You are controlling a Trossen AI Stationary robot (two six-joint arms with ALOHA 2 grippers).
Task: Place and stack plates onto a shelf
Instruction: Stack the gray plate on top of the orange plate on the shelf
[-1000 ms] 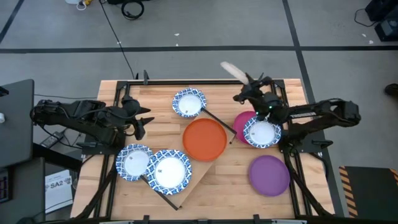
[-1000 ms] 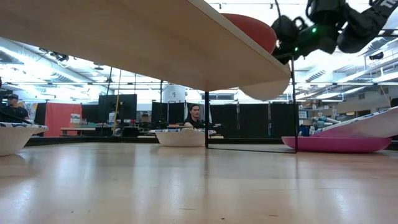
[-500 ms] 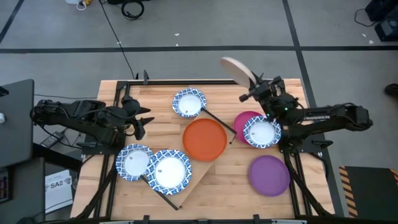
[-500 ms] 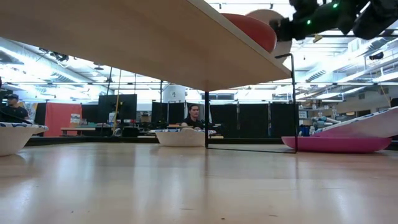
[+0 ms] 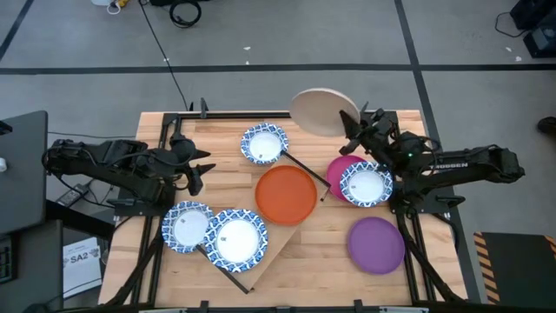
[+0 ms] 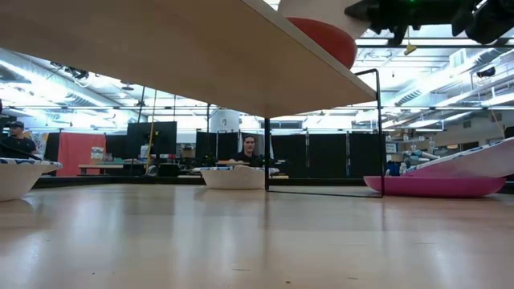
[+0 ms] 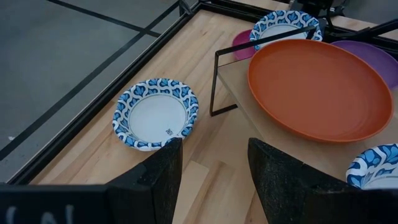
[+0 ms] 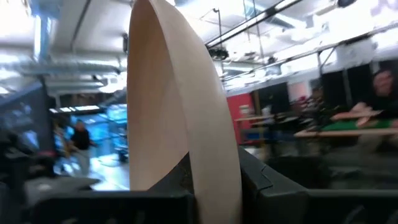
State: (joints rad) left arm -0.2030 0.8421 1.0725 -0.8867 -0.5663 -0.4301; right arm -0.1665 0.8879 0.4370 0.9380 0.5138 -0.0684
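Note:
My right gripper [image 5: 354, 130] is shut on the plain beige plate [image 5: 323, 112], which it holds in the air over the table's far edge; the low view shows this plate [image 6: 313, 6] above the shelf's far end. The shelf [image 5: 280, 248] carries the orange plate [image 5: 285, 194] and a blue-rimmed plate [image 5: 236, 237]. Another blue-rimmed plate [image 5: 366, 184] rests tilted on the magenta plate [image 5: 339, 167]. The purple plate [image 5: 376, 244] lies flat on the table. My left gripper [image 5: 201, 169] is open and waits near the table's left edge. My right gripper pinches the beige plate's rim [image 8: 208, 158] between its two fingers [image 8: 258, 180], on the plate's side toward the table's right edge [image 5: 347, 127]. The fingers come at it nearly level from the right. The plate is lifted clear, its face steeply tilted.
Two more blue-rimmed plates sit on the table, one near the far edge [image 5: 264, 143] and one near the left edge [image 5: 186, 226]. The shelf's black rod supports [image 6: 379, 128] stand between the orange and magenta plates. A person [image 6: 251, 148] sits in the room beyond.
My right gripper has risen, drawn toward the table's right edge and turned. The beige plate, seen edge-on from above a second ago, now shows its full round face. In the low view it has climbed from below the shelf board to above it.

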